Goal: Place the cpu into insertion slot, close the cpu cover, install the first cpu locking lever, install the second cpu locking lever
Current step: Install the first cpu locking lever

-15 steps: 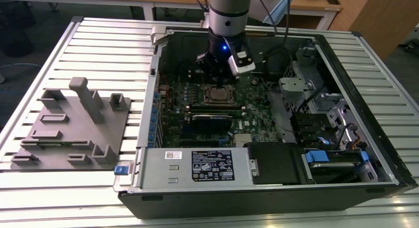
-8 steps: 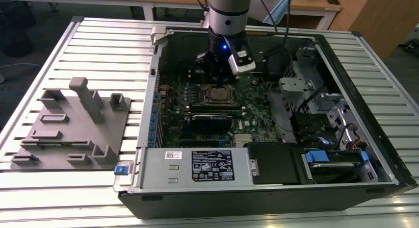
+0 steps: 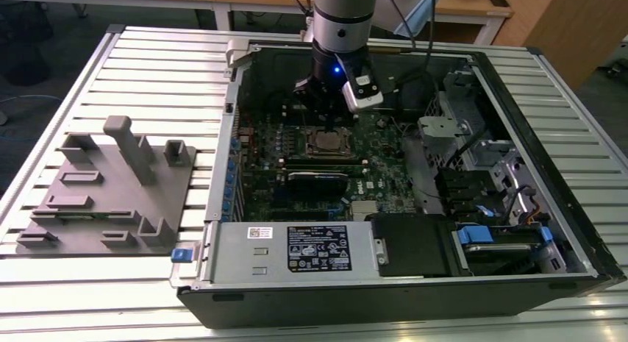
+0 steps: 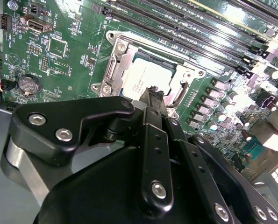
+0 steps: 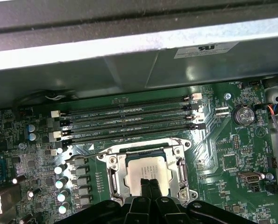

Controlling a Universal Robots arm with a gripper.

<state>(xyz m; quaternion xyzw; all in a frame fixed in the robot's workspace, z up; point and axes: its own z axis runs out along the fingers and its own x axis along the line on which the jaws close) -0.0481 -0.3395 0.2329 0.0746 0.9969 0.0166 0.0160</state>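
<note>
The cpu [image 5: 146, 169] is being shown lying flat in the insertion slot [image 5: 145, 153], its dull silver top facing up, on the green circuit board [image 5: 223, 140] just beside the long black memory slots [image 5: 129, 123]. The cpu cover [image 5: 113, 169] is being seen as a silver frame lying around the chip in both wrist views, so the placing is judged done and the cover is judged to be down, or very nearly so. Whether either locking lever is being held latched cannot be told; those two steps are judged to be left.

The gripper [image 4: 153, 93] is being held directly over the socket, its fingertips brought together with no gap between them and nothing being gripped. The tips are being pointed at the edge of the chip nearest the gripper's body; whether they are touching the metal or hanging just above it cannot be told.

In the exterior view the arm is being reached down into the open computer case [image 3: 549, 173], which is lying on a slatted table [image 3: 147, 55], with a grey fixture plate [image 3: 98, 195] well apart at the exterior view's left.
</note>
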